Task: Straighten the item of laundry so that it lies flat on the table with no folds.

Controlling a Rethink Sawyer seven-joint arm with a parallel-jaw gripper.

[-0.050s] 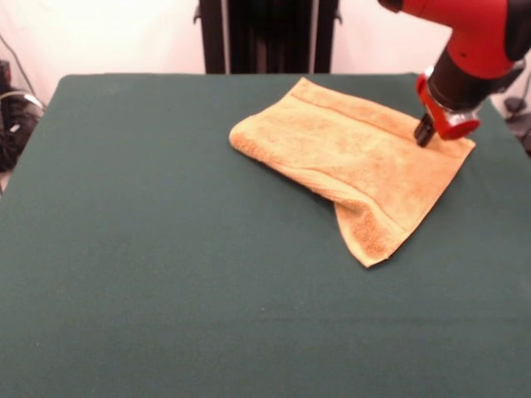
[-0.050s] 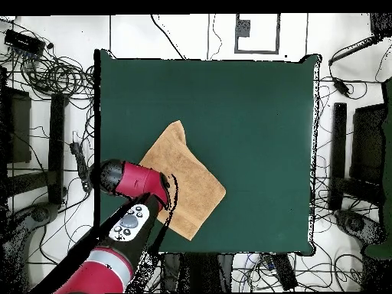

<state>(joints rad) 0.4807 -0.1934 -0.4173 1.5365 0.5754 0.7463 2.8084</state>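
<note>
The gripper (image 1: 425, 135) comes down from the red and black arm (image 1: 474, 50) and its dark tips meet the towel (image 1: 357, 157) close to that cloth's right-hand corner in the front view; whether the tips are clenched on the fabric or merely pressing on it cannot be told, since they show only as one dark stub below the red collar; in the overhead view the arm (image 2: 130, 184) covers the gripper altogether and overlaps the towel's (image 2: 187, 180) edge nearest the robot's side of the table. The towel is orange-tan terry cloth and lies in the far right part of the table (image 1: 166, 274) as the front view has it, near the far edge but not over it; it is not flat: its left end is doubled over into a rounded fold, and along the near side a crease runs to a flap that hangs down towards the camera and ends in a point; a woven band shows along the far edge and another across the near flap. The dark green table around it is bare on the whole left and near sides. Beyond the table's edges the overhead view shows tangled cables (image 2: 46, 73) and dark stands (image 2: 338, 153) on a pale floor.
</note>
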